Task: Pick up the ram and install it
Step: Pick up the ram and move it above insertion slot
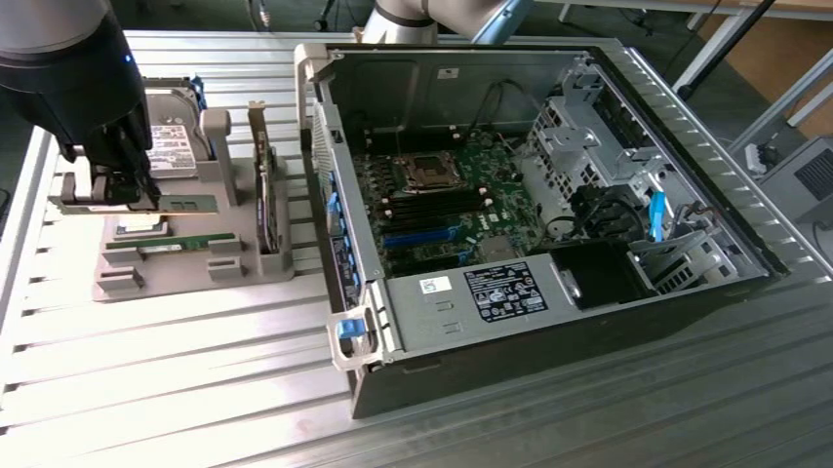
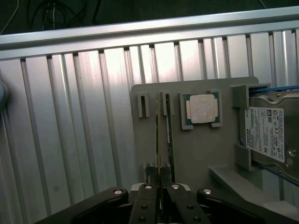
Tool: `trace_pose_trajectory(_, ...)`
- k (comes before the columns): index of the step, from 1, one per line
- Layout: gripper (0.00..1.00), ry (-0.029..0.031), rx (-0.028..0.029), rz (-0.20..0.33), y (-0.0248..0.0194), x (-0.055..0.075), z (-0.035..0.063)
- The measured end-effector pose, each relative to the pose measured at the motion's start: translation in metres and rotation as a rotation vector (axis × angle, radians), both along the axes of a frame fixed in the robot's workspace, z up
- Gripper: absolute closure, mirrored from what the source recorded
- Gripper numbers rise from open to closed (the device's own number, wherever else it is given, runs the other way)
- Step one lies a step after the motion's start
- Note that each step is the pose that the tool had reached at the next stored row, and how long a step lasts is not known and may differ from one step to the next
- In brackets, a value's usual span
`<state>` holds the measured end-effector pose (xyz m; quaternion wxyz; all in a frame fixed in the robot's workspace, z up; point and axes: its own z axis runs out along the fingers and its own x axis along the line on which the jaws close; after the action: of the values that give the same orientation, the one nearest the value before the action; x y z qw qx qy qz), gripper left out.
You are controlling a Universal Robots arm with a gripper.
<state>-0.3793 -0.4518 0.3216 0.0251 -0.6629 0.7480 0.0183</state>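
Exterior view first: the pincer (image 1: 115, 190) sits in the upper left of the frame, clamped narrow on the ram (image 1: 182, 204). The stick hangs level in the air just above the grey holder (image 1: 156, 278), so it's out of its slot but nowhere near installed. Its twin stick (image 1: 176, 242) lies in the holder right below it. The hard drive (image 1: 172, 146) is behind, and the upright card (image 1: 267, 205) with the metal bracket stands beside the holder, toward the PC case (image 1: 312, 146). The case lies open on the slatted counter (image 1: 195, 390) in the middle of the frame, motherboard (image 1: 443, 205) facing up, well apart from the ram.

Wrist view: the ram shows edge-on as a thin line running away from the black fingers (image 2: 145, 205), which pinch it flat on both faces near the middle of its length. The twin sits just beside that line in the holder, with a CPU chip (image 2: 202, 108) in its own pocket nearby.

Handling-wise it looks light and stiff, but it's a thin board, so probably easy to crack or twist if pushed crooked. A mid-length grip on the flat faces seems sensible, keeping clear of the contact edge. The smooth faces could let it slip or tilt.
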Motion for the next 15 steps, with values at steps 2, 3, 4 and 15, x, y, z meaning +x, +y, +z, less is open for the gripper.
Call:
trace_pose_trajectory(2,0.87,0.0000,0.0016,0.000,0.0000,0.000,0.0014)
trace_pose_trajectory(3,0.87,0.0000,0.0032,0.000,0.0000,0.000,0.0028)
trace_pose_trajectory(4,0.87,-0.0001,0.0040,0.000,0.0000,0.000,0.0033)
trace_pose_trajectory(15,0.87,-0.0001,0.0112,0.000,0.0000,0.000,0.0121)
